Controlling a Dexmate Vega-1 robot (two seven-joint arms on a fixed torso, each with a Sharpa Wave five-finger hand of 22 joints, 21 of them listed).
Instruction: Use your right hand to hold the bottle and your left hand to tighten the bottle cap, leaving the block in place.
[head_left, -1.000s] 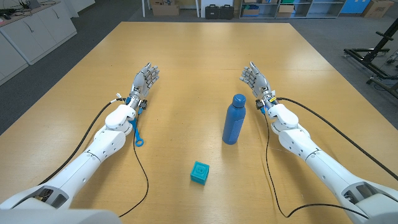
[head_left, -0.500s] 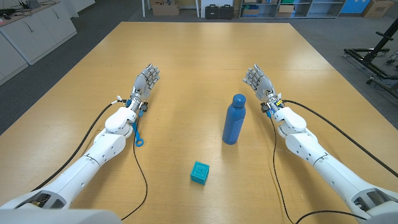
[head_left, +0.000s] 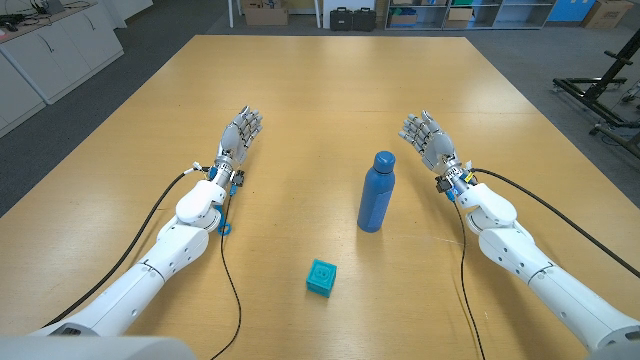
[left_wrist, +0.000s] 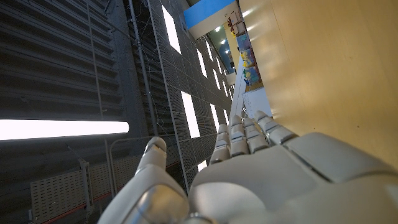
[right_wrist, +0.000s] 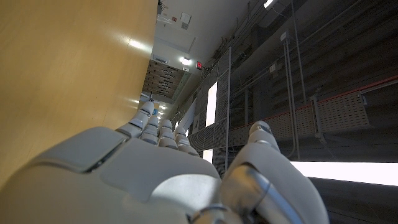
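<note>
At bench centre the tall blue metal bottle (head_left: 377, 192) stands upright and ungrasped, the small teal block (head_left: 321, 276) nearer me. My right hand (head_left: 428, 136) and left hand (head_left: 238, 133) hold nothing, fingers apart. I judge the grasp not begun; next, my right hand must close on the bottle.

Blue capped bottle (head_left: 377, 192) upright; teal block (head_left: 321, 276) nearer, apart.

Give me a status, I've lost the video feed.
Left hand open, right hand open, both apart from the bottle. Bottle upright, cap on, untouched. Block nearer the robot, clear of both hands.
</note>
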